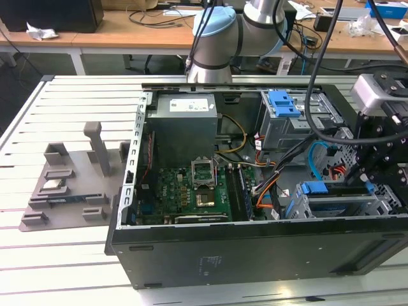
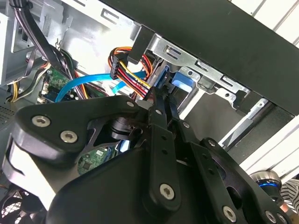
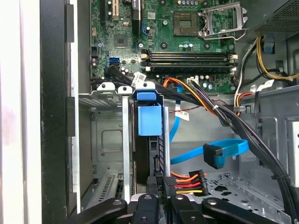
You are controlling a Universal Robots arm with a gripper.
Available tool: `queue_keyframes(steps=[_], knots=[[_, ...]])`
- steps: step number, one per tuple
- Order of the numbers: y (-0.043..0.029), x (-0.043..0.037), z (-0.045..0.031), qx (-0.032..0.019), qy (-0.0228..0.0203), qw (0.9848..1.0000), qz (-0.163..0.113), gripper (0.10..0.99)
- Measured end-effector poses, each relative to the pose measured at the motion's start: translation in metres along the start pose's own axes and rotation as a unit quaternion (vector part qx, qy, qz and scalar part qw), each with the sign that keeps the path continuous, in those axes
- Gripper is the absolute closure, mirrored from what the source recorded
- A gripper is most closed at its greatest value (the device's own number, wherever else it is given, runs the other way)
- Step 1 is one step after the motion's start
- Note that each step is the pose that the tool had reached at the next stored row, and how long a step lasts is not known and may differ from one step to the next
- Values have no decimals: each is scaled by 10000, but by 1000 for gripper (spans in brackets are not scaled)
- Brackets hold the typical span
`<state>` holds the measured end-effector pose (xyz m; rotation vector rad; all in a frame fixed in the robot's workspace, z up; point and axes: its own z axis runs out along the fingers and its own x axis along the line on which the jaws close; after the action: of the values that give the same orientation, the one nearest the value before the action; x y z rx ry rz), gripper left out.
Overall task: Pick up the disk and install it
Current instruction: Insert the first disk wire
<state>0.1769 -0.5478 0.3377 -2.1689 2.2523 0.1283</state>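
Your gripper (image 1: 371,183) hangs over the open computer case (image 1: 255,255), at the end on the exterior view's right. That is where the metal cage (image 3: 107,140) for drives sits.

The disk (image 3: 156,156) stands on its thin edge inside that cage. Its blue frame (image 3: 149,119) sticks out at the end nearest the green board (image 3: 187,42). It stands this way because the slot is tall and thin, so the disk can only slide in sideways like a book on a shelf. In the exterior view you can see the disk (image 1: 338,205) lying along the cage with its blue end (image 1: 315,188) pointing to the middle of the case.

In the first wrist view, the gripper (image 3: 161,201) has its fingers pulled in narrow. They sit close on each side of the disk's thin edge. It looks to me like they are pinching it, but the very tips are hard to see. A tight, narrow hold makes sense here, because the cage walls leave little room.

A bright blue cable (image 3: 224,151) and a bunch of red and orange wires (image 3: 187,182) lie just beside the disk. Their plugs hang loose, not joined to it.

I think the disk is in its slot, or nearly so. I cannot tell if it is pushed all the way home.
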Motion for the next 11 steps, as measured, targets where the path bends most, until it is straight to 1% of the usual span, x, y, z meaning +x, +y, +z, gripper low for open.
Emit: queue_keyframes(steps=[5,10,11], knots=[[-2,5,25,0,4,10000,0,922],[-1,6,37,-1,-7,10000,0,910],[-1,6,33,0,-3,10000,1,847]])
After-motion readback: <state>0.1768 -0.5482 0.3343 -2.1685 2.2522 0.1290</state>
